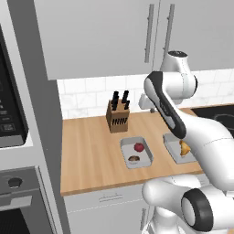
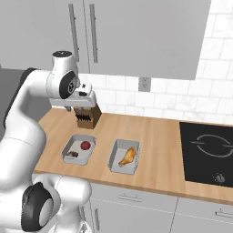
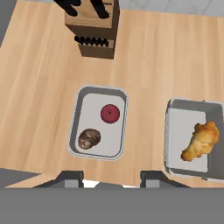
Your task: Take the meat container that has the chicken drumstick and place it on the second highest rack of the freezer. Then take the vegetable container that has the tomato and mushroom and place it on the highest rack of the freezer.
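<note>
A wooden knife block (image 3: 92, 30) stands on the wooden counter (image 3: 153, 65), a black cooktop (image 2: 207, 152) further along.

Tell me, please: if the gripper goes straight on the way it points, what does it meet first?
Probably the shallow grey tray holding the red tomato and brown mushroom, or the wooden counter beside it; depth is unclear.

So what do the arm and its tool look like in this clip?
A glossy white arm of rounded segments with dark grey bands and round dark joint caps. The tool is a white block bearing two small dark grey fingers. No cables or markings are visible.
</note>
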Robot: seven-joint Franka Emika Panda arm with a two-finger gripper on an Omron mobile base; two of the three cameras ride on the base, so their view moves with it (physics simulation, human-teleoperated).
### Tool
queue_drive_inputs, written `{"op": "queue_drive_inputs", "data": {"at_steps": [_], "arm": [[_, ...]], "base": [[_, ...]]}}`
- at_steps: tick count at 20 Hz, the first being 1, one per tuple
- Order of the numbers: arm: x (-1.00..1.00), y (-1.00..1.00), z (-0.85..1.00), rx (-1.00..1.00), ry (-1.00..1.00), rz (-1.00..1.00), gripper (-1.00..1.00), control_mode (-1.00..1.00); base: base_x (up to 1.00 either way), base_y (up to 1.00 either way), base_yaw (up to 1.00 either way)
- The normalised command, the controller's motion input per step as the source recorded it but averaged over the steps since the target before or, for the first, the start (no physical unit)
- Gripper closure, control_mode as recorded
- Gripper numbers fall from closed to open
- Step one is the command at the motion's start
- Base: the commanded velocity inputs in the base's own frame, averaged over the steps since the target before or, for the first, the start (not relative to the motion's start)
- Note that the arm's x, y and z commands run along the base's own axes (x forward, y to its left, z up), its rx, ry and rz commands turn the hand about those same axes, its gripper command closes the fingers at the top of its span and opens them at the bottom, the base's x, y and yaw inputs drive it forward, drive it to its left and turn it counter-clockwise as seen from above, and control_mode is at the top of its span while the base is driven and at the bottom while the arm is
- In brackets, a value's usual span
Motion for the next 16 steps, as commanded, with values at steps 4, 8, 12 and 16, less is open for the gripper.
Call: {"op": "queue_drive_inputs", "data": {"at_steps": [4,8,12,16], "arm": [[-0.15,-0.01,-0.03,0.0,0.01,0.0,-1.0,-1.0],[-0.15,-0.66,-0.57,0.03,0.04,-0.21,-1.0,-1.0],[0.0,-0.97,-0.61,0.09,0.12,-0.28,-1.0,-1.0],[0.0,-1.0,-0.67,0.05,0.12,-0.23,-1.0,-1.0]], "base": [[0.0,0.0,0.0],[0.0,0.0,0.0],[0.0,0.0,0.0],[0.0,0.0,0.0]]}}
